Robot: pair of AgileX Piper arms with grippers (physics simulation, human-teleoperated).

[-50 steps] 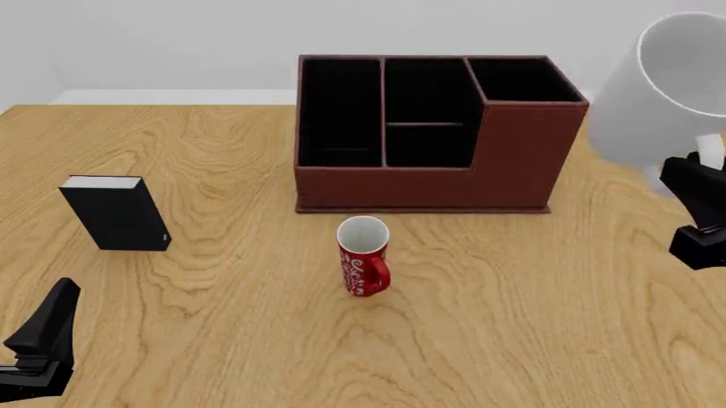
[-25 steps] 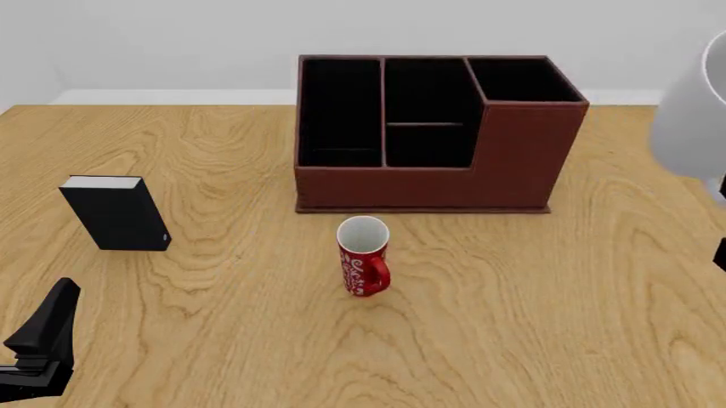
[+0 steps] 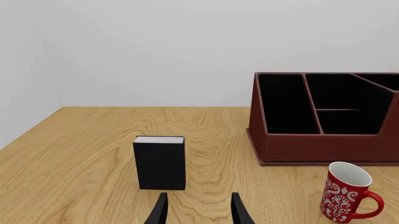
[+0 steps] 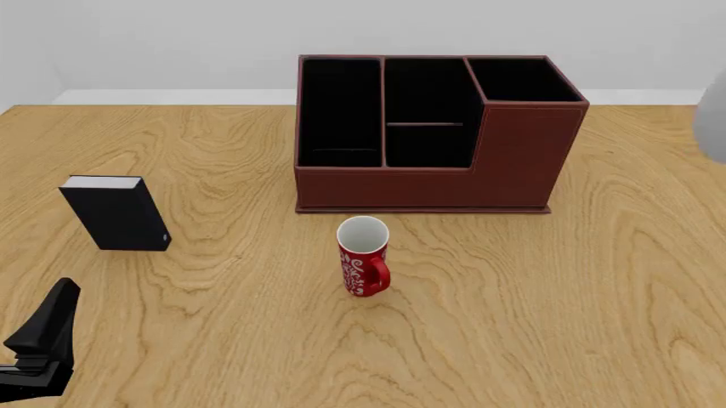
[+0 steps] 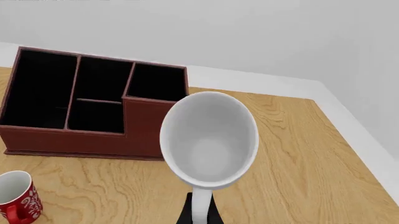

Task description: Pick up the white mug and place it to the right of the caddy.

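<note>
At frame edge, white mug mostly cropped

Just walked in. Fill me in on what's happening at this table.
The right gripper holds the white mug by its handle, up in the air near the caddy, on its right side. In the front view only a sliver of the mug shows at the right edge. The left gripper sits open and idle, facing the black box. A red mug stands upright in front of the caddy.
</note>
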